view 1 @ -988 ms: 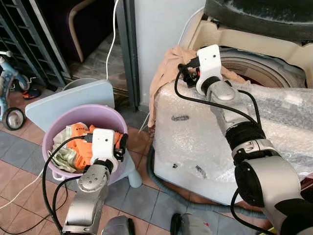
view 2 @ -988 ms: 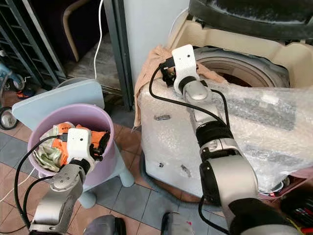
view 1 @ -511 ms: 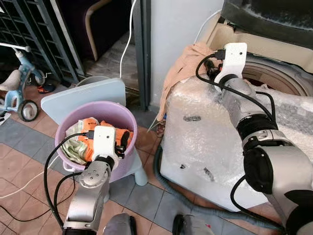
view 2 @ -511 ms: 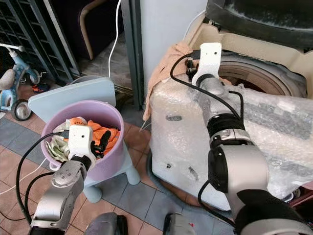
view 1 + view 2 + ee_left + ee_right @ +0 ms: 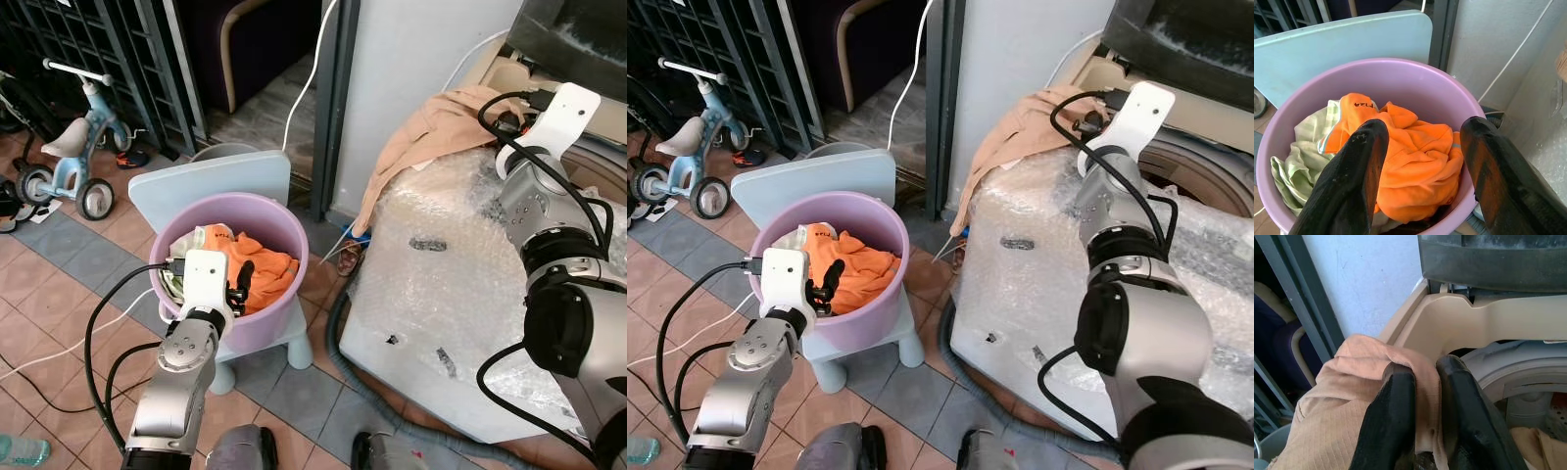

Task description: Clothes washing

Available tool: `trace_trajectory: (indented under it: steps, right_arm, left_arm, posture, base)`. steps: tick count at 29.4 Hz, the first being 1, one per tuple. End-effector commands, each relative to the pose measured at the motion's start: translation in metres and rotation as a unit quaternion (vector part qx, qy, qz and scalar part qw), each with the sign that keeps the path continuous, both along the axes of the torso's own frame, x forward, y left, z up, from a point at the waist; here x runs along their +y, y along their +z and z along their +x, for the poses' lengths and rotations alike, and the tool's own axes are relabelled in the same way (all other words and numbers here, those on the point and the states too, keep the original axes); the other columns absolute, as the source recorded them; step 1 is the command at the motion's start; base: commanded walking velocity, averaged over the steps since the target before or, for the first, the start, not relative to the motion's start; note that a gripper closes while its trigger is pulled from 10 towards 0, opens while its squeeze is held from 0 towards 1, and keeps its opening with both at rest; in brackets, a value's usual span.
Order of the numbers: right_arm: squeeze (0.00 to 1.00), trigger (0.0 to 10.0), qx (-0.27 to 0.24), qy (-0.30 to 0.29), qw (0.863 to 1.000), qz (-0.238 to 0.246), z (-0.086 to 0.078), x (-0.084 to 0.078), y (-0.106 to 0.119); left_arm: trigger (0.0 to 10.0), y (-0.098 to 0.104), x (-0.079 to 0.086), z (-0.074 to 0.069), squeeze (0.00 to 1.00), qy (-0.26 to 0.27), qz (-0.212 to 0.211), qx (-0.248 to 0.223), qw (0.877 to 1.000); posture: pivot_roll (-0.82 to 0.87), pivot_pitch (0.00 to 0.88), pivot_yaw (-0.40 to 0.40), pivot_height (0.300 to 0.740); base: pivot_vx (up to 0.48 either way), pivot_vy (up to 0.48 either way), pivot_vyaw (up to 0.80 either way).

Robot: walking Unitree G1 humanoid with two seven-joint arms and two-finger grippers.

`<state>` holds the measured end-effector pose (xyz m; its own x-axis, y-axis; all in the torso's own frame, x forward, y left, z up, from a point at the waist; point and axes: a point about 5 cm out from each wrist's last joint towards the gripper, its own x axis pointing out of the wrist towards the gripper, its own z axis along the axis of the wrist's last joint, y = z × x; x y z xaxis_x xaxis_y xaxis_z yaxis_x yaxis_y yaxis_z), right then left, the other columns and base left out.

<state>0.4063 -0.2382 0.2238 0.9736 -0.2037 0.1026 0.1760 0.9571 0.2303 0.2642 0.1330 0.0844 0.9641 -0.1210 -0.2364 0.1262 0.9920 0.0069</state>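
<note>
A purple basin (image 5: pixel 279 217) holds an orange garment (image 5: pixel 260 266) and a pale green cloth (image 5: pixel 1295 152). It stands on a light blue stool (image 5: pixel 211 181). My left gripper (image 5: pixel 1422 129) hovers open just above the orange garment at the basin's near rim, holding nothing. A tan cloth (image 5: pixel 431 127) hangs over the left corner of the bubble-wrapped washing machine (image 5: pixel 460 264). My right gripper (image 5: pixel 1425 372) is shut on a fold of this tan cloth at the machine's top edge, beside the drum opening (image 5: pixel 1205 176).
A small blue tricycle (image 5: pixel 73 147) stands by the dark metal gate (image 5: pixel 88 49) at the left. A grey hose (image 5: pixel 338 328) curls on the tiled floor at the machine's base. A white cable (image 5: pixel 313 69) runs down the door frame.
The whole picture has shifted right, so the camera has turned left. My right gripper stays clamped on the tan cloth and my left gripper stays open over the basin.
</note>
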Motion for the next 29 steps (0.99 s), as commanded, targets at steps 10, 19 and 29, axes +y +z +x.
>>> trace_trajectory:
  steps: [10, 19, 29]
  right_arm:
    - [0.00, 10.0, 0.040, -0.221, 0.969, -0.103, -0.024, -0.072, 0.013]
    - [0.00, 10.0, 0.037, -0.335, 0.907, -0.251, -0.051, -0.122, 0.043]
    - [1.00, 10.0, -0.121, -0.056, 0.967, -0.217, -0.024, -0.047, 0.059]
  left_arm:
    - [10.0, -0.005, -0.002, 0.000, 0.00, 0.000, 0.007, 0.008, 1.000]
    - [10.0, -0.007, -0.002, 0.001, 0.00, 0.001, 0.010, 0.011, 1.000]
    - [10.0, -0.006, -0.002, 0.004, 0.00, -0.005, 0.014, 0.008, 1.000]
  posture:
    - [0.02, 0.100, -0.007, 0.740]
    - [0.01, 0.099, -0.006, 0.740]
    - [0.00, 0.088, 0.009, 0.740]
  base:
    - [0.000, 0.000, 0.00]
    - [0.000, 0.000, 0.00]
    - [0.000, 0.000, 0.00]
